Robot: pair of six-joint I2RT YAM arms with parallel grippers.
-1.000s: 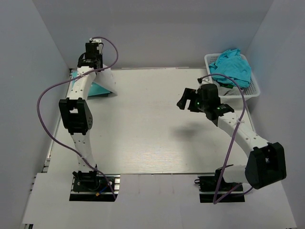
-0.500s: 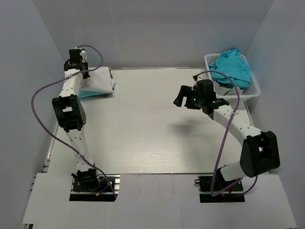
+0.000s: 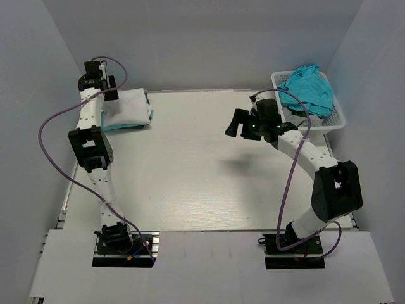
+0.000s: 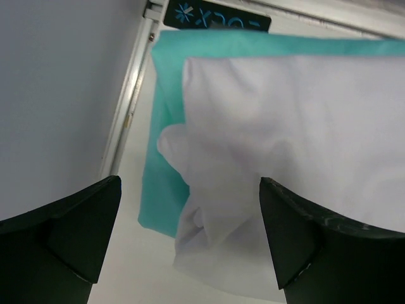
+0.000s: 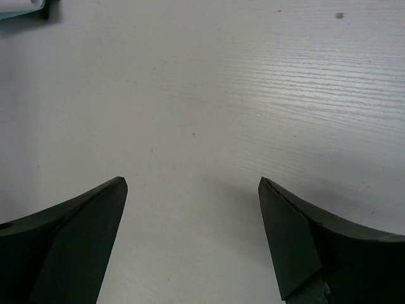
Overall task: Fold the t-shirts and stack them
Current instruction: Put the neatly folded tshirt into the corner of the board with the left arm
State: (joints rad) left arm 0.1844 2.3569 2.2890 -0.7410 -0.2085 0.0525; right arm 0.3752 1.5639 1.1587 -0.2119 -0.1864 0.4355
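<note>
left gripper (image 4: 187, 190) wide open, nothing grabbed, white t-shirt (image 4: 285, 114) right under it, lying on teal t-shirt (image 4: 166, 139). right gripper (image 5: 193, 190) open too, table (image 5: 253, 95) below.

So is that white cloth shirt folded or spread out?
Folded: the white cloth shirt lies as a compact rectangle atop a teal shirt.
</note>
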